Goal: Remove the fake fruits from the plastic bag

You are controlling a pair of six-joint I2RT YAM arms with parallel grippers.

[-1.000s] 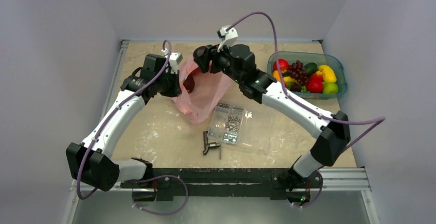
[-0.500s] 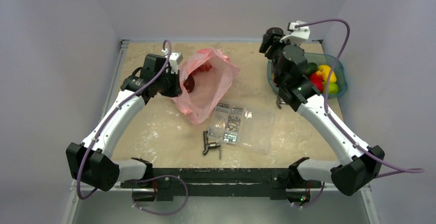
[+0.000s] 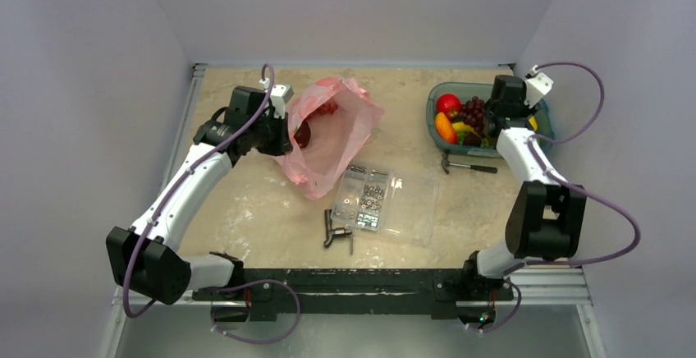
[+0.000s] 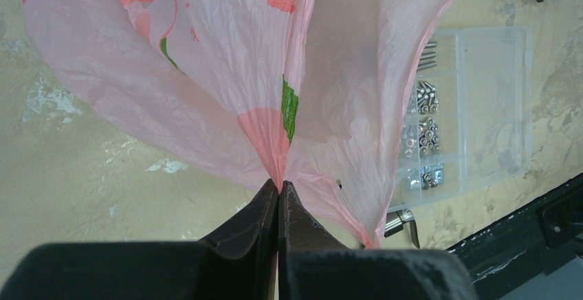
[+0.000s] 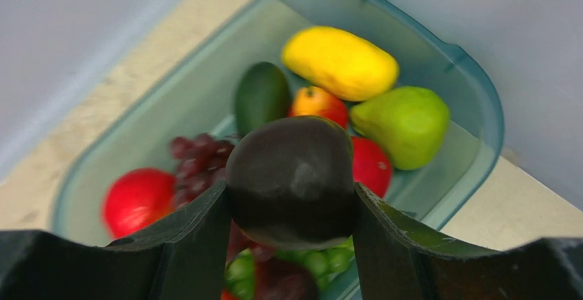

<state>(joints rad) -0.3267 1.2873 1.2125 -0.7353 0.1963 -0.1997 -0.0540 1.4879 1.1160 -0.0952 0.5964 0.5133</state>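
Right now the dark fruit (image 5: 292,169), a smooth, rounded, glossy piece, is clamped between the two fingers of the right gripper (image 5: 290,207). It hangs above the teal tub (image 5: 474,93) at the far right of the table (image 3: 246,202), over a heap of other coloured fruit. It looks hard, light and slick, so I judge this hold across its widest girth the sound one; a pinch nearer an end would likely squirt it free. The plastic bag (image 3: 341,140) lies left of centre, open toward the near right. Inside it show a red fruit (image 3: 302,134) close to the left gripper and a red grape bunch (image 3: 327,108) near the far end. By my reading the task is part done, with at least those two to come out. The left gripper (image 4: 278,191) is pressed tight on a fold of the bag's film, which fans away from the fingertips. That film is thin, soft and crinkly: it would probably slump over the fruit if let go, and might tear under a hard pull, so a steady hold at the rim suits it. The knobbly grape bunch is best taken across the body of the cluster, not by one grape. The clear screw box (image 3: 373,198) lies just beside the bag's near end.
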